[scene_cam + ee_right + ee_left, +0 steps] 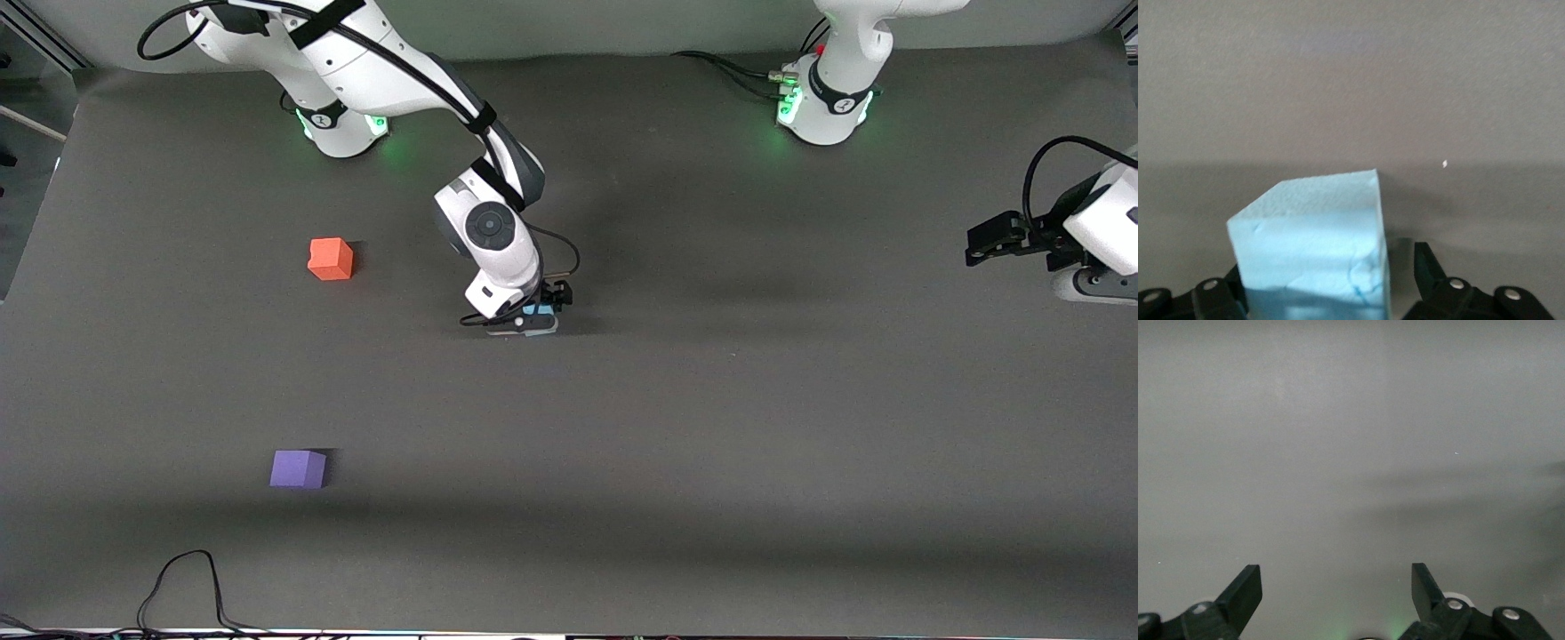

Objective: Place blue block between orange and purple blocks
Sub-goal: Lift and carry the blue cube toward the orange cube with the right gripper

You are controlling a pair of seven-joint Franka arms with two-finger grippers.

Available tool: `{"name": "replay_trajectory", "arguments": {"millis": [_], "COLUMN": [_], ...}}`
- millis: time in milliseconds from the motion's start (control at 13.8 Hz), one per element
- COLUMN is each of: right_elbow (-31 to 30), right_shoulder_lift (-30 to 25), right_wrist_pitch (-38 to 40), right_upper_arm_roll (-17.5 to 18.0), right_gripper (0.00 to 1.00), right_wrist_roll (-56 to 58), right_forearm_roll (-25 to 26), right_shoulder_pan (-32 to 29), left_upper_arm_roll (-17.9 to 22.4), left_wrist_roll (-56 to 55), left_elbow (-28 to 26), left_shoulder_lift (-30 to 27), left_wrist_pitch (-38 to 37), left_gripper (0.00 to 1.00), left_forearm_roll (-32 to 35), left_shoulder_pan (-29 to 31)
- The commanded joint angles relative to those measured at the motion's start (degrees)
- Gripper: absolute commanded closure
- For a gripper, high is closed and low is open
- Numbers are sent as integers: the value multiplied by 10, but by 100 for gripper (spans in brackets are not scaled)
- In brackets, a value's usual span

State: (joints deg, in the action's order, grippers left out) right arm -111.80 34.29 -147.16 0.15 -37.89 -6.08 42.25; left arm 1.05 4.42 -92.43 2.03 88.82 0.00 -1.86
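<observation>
Grey table: right gripper low, jaws around blue block, gap beside one finger. Left gripper waits, jaws wide, empty. Orange block and purple block lie well apart from both.

The front view is taken from a high camera across the table, facing the robots, whose bases are seen along its top edge; the whole grey surface is covered from well above. The left wrist view is taken from the left arm's wrist, past the left gripper, onto bare grey surface. The right wrist view is taken very close over the right gripper, its lower part showing the blue block, which is shared with the front view.
</observation>
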Motion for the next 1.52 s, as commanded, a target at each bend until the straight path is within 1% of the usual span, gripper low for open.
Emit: {"name": "replay_trajectory", "arguments": {"millis": [0, 144, 217, 361, 433, 578, 722, 794, 939, 1156, 1300, 1444], "right_elbow": [-1, 3, 8, 25, 47, 113, 189, 237, 323, 394, 391, 361], "right_shoulder_lift": [-4, -7, -13, -47, -66, -105, -124, -124, -125, -136, -165, -199], "right_wrist_pitch": [-8, -6, -2, 54, 103, 221, 326, 366, 445, 523, 550, 570], "right_upper_arm_roll": [-10, -10, -10, -11, -23, -35, -51, -53, -53, -55, -51, -43], "right_gripper": [34, 46, 50, 50, 50, 50, 50, 50, 50, 50, 50, 50], "right_wrist_roll": [-14, -14, -16, -11, -10, -8, 15, 24, 31, 76, 117, 169], "right_forearm_roll": [13, 13, 13, 13, 13, 13, 6, 1, -9, -9, -9, -9], "right_shoulder_pan": [6, 4, 4, 2, 2, 1, 0, -12, -45, -89, -134, -194], "left_upper_arm_roll": [4, 0, 0, 0, 0, -1, -3, -10, -10, -9, -9, -9], "left_wrist_roll": [1, 0, 0, -1, -1, -2, -2, -3, -3, -2, -2, -1], "left_elbow": [-1, -1, -1, -1, -1, -1, -1, 0, -1, -1, -1, -1], "left_shoulder_lift": [-5, -7, -8, -8, -8, -8, -8, -8, -8, -9, -10, -10], "left_wrist_pitch": [5, 6, 7, 10, 10, 11, 14, 14, 12, 7, 5, 4], "left_gripper": [0, 0, 0, 0, 0, 0, 0, 0, 0, 0, 0, 0], "left_forearm_roll": [11, 10, 10, 10, 10, 9, 7, 7, 7, 7, 7, 7], "left_shoulder_pan": [-6, -3, -3, -2, -2, 2, 7, 10, 8, 9, 9, 9]}}
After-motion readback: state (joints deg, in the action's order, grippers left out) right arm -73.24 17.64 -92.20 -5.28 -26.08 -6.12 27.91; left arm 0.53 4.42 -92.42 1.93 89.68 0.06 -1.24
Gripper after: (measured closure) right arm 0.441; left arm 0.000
